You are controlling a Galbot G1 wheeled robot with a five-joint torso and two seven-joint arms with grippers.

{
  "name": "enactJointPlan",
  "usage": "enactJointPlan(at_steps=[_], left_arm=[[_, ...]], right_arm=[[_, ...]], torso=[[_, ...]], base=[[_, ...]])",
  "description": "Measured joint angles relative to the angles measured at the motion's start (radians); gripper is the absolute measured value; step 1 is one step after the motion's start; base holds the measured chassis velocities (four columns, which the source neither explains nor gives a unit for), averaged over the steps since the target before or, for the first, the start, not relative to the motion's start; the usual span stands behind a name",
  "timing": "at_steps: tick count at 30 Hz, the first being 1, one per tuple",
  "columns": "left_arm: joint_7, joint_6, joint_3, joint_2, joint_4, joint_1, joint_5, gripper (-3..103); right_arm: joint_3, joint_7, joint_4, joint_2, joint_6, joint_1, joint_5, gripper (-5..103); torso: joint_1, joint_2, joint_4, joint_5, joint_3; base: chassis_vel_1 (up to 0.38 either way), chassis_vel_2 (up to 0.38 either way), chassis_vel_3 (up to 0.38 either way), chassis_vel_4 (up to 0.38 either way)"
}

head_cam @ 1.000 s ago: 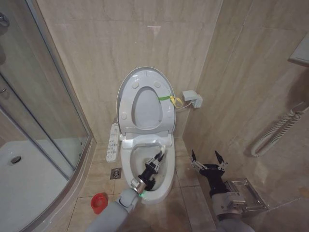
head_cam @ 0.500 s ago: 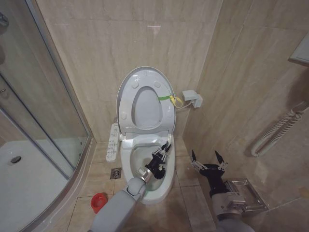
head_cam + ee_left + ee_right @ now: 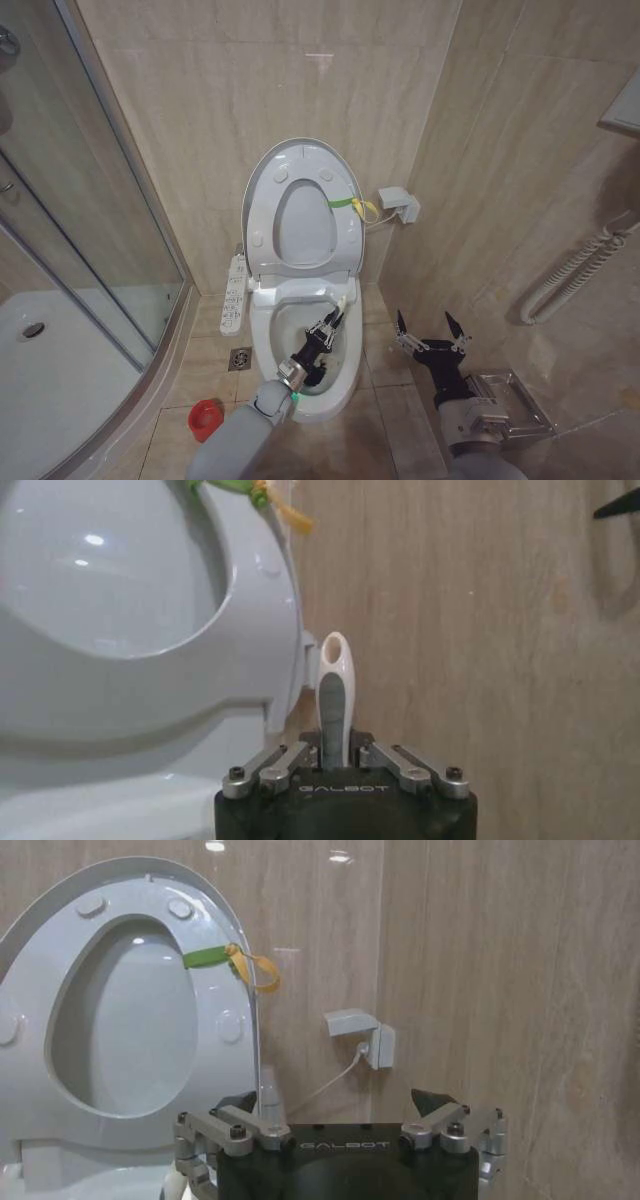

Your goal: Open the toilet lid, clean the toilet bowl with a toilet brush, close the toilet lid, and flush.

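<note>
Toilet brush's slim white stick handle is pinched in my left pincer, angled for scrubbing the stained white ceramic bowl; right pincer waits spread.

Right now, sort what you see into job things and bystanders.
Job: toilet lid, raised; toilet bowl; toilet brush, held by left gripper over the bowl; red cup holder.
Bystanders: button panel, floor drain, wall socket, shower tray, idle right gripper.

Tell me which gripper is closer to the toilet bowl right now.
Left. The left gripper is above the toilet bowl, shut on the toilet brush. The right gripper hangs open over the floor beside the bowl.
</note>
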Motion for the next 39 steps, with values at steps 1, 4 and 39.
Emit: enactJointPlan(at_steps=[1,4,39], left_arm=[[-0.005,0.007,0.006,0.001,-0.021,0.002,0.002,18],[-0.027,0.028,0.019,0.004,-0.080,0.012,0.011,18],[-0.055,0.022,-0.132,0.199,-0.330,0.304,0.098,18]], right_arm=[[0.000,0.000,0.000,0.000,0.000,0.000,0.000,100],[0.000,0.000,0.000,0.000,0.000,0.000,0.000,100],[0.000,0.000,0.000,0.000,0.000,0.000,0.000,100]], torso=[[0.000,0.000,0.0000,0.0000,0.000],[0.000,0.000,-0.0006,-0.0003,0.000],[0.000,0.000,-0.0002,0.0000,0.000]], base=[[0.000,0.000,0.000,0.000],[0.000,0.000,0.000,0.000],[0.000,0.000,0.000,0.000]])
